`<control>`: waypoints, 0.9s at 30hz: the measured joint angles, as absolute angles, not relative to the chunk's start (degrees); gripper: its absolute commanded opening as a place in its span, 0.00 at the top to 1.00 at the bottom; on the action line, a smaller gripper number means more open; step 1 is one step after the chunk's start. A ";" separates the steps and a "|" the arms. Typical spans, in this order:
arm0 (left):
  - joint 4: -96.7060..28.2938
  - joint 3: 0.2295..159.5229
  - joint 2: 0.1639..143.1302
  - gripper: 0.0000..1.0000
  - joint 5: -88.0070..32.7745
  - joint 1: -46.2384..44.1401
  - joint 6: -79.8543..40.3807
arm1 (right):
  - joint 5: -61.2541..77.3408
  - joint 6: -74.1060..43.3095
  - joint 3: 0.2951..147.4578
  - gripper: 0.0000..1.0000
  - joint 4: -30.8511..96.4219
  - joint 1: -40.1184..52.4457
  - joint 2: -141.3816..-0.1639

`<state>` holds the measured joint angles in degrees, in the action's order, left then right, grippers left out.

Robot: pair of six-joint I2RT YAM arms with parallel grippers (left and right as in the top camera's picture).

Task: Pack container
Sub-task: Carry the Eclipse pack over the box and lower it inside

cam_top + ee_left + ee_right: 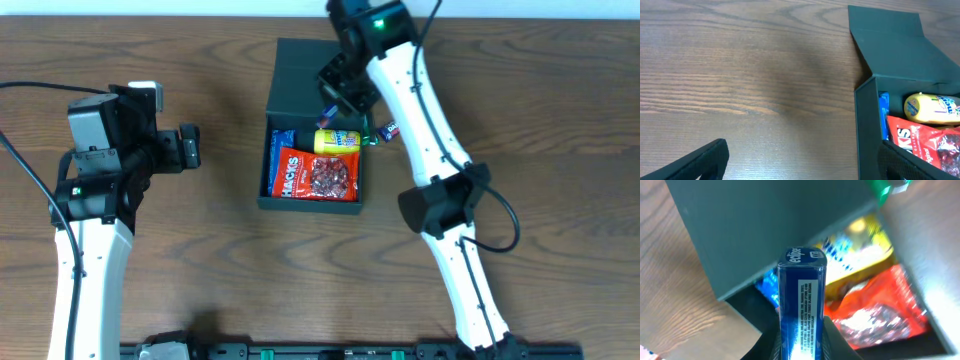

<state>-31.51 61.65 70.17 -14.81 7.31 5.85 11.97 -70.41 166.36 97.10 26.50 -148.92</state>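
The container [310,205] is a dark box in the middle of the table, with its flap lid [303,68] laid back. Inside lie a red snack packet [318,175], a yellow packet [338,140] and a blue packet [281,150]. My right gripper [338,100] hangs over the box's far end, shut on an upright blue gum pack [801,305]. In the right wrist view the pack stands between my fingers [832,340], above the lid [780,225] and the packets. My left gripper [190,147] is open and holds nothing, left of the box wall [867,135].
Two small wrapped sweets [390,128] lie on the wood just right of the box, one with a green wrapper [880,187]. Bare wooden tabletop [750,75] stretches between the left gripper [802,167] and the box.
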 measured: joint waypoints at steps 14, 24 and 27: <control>-31.53 61.65 70.17 0.05 -14.81 7.31 5.85 | 4.80 -91.33 166.32 0.98 97.08 33.26 -148.92; -31.53 61.65 70.17 0.05 -14.83 7.31 5.85 | 2.55 -106.15 165.82 0.98 97.06 33.54 -148.92; -31.53 61.65 70.17 0.05 -14.81 7.31 5.82 | 2.00 -108.62 164.24 0.98 96.95 33.71 -148.92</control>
